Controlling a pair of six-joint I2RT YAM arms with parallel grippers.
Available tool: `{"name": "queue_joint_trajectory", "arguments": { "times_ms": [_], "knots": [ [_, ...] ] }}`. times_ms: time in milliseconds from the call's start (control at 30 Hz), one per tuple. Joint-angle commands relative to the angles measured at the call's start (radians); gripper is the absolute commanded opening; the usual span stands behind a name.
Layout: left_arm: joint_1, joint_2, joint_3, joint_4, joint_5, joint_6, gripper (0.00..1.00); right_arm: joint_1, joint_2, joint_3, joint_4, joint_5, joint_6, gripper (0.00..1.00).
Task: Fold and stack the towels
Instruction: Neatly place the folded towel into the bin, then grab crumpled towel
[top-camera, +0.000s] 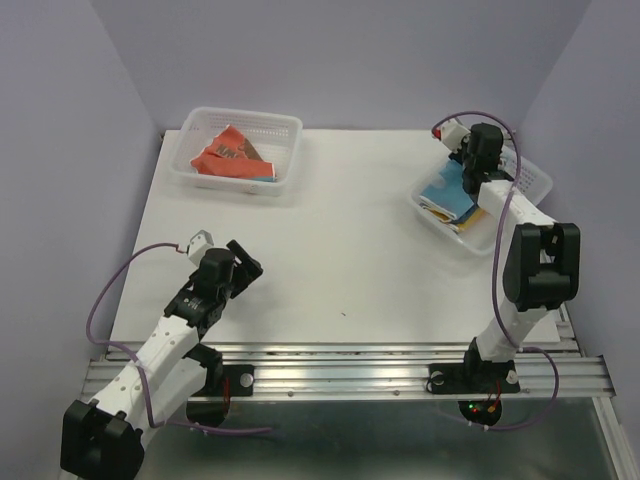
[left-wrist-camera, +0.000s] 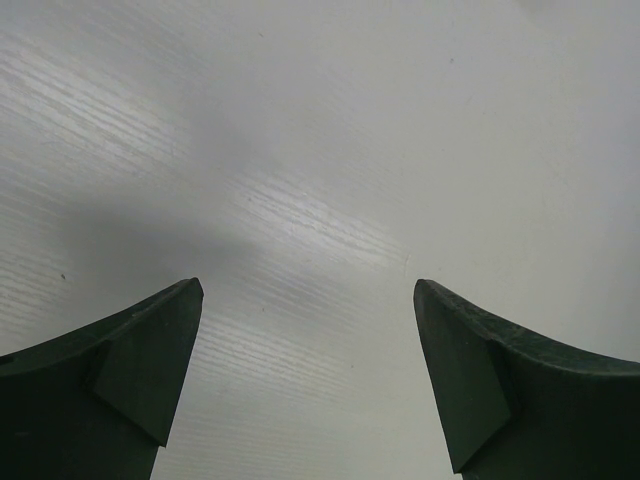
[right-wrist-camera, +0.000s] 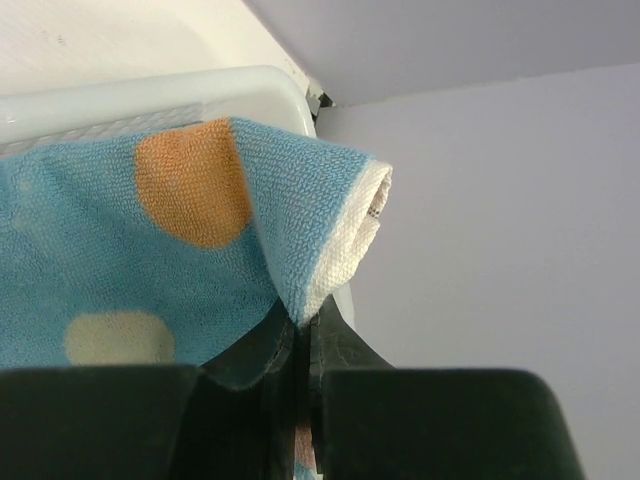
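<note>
Spreading across most of the overhead view, the white counter (top-camera: 350, 250) carries two white lattice baskets at its far corners, well apart from each other. The right arm (top-camera: 540, 265) reaches over the right basket (top-camera: 428, 212) and covers much of it. Only its near-left rim and a stretch of its far rim show from above, and the right wrist view catches no more than a curved piece of rim. The left basket (top-camera: 288, 150) stands at the far left in full view.

In the left basket lies a crumpled red-orange towel (top-camera: 225, 155), with a darker cloth and a strip of blue showing at its right side. How many towels are heaped there cannot be told. In the right basket the light blue dotted towel (top-camera: 445, 190) sits on top of a few more layers. Their yellow and white edges peep out at the near side, but their patterns are hidden.

Seen from its own wrist, the right end effector (right-wrist-camera: 300, 325) has its fingers pressed together on a white-hemmed corner of the light blue dotted towel. The cloth, with one orange dot and one pale dot, drapes away to the left of the pinch, and its lower part is hidden behind the dark fingers. The left end effector (top-camera: 250, 262) hangs over bare counter at the near left, well apart from both baskets and every towel. Its fingers (left-wrist-camera: 140, 370) are spread wide with nothing between them.
</note>
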Motion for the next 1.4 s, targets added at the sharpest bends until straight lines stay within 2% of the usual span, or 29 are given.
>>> {"name": "queue_joint_trajectory", "arguments": {
  "times_ms": [0,133,167,200,267,300,333,433,467,500,567,667,867,967,1100,1133,1233,1300,1333,1367],
  "knots": [
    [-0.003,0.001,0.044,-0.002,-0.027,-0.006,0.99,-0.003,-0.013,0.021,0.108,-0.013,0.021,0.07],
    [-0.003,0.001,0.042,0.0,-0.026,-0.004,0.99,-0.003,-0.004,0.024,0.117,-0.018,0.021,0.11],
    [-0.003,0.003,0.042,0.0,-0.026,-0.004,0.99,-0.003,-0.001,0.024,0.117,-0.018,0.023,0.15],
    [-0.003,0.001,0.042,0.002,-0.024,-0.004,0.99,-0.003,0.001,0.024,0.116,-0.016,0.024,0.24],
    [-0.003,0.001,0.042,0.002,-0.02,-0.004,0.99,-0.001,0.005,0.029,0.107,-0.008,0.026,0.31],
    [-0.003,-0.001,0.044,0.002,-0.015,-0.003,0.99,-0.003,0.007,0.029,0.111,0.004,0.032,0.46],
    [-0.001,-0.001,0.045,0.002,-0.013,-0.001,0.99,-0.023,0.007,0.027,0.123,0.01,0.035,0.56],
    [-0.003,-0.008,0.053,0.006,-0.001,0.005,0.99,-0.024,-0.002,0.044,0.099,0.018,0.064,0.7],
    [-0.003,-0.008,0.057,0.006,0.002,0.008,0.99,-0.024,-0.007,0.055,0.093,0.018,0.098,0.88],
    [-0.003,-0.01,0.062,0.011,0.002,0.009,0.99,-0.024,-0.016,0.058,0.091,0.018,0.115,1.0],
    [-0.003,-0.014,0.073,0.02,0.0,0.016,0.99,-0.024,-0.05,0.066,0.082,0.004,0.15,1.0],
    [-0.003,-0.007,0.12,0.047,-0.019,0.034,0.99,-0.023,-0.105,0.102,0.009,-0.048,0.291,1.0],
    [0.0,0.131,0.329,0.106,-0.107,0.103,0.99,-0.021,-0.24,0.132,-0.078,-0.203,0.82,1.0],
    [0.014,0.266,0.482,0.089,-0.145,0.147,0.99,-0.021,-0.333,0.006,-0.015,-0.362,1.157,1.0],
    [0.073,0.476,0.735,0.06,-0.112,0.256,0.99,-0.009,-0.407,-0.13,0.008,-0.478,1.36,1.0],
    [0.09,0.575,0.784,0.042,-0.084,0.275,0.99,-0.004,-0.419,-0.152,0.001,-0.479,1.386,1.0],
    [0.155,0.773,0.977,-0.027,-0.047,0.35,0.99,0.034,-0.484,-0.361,0.042,-0.473,1.49,1.0],
    [0.207,0.866,1.103,-0.017,0.009,0.403,0.99,0.035,-0.51,-0.423,0.045,-0.46,1.514,1.0],
    [0.224,0.957,1.151,-0.031,0.032,0.413,0.99,0.036,-0.519,-0.443,0.033,-0.449,1.523,1.0],
    [0.248,1.054,1.262,-0.076,0.054,0.433,0.99,0.034,-0.533,-0.474,0.012,-0.437,1.526,1.0]
  ]
}}
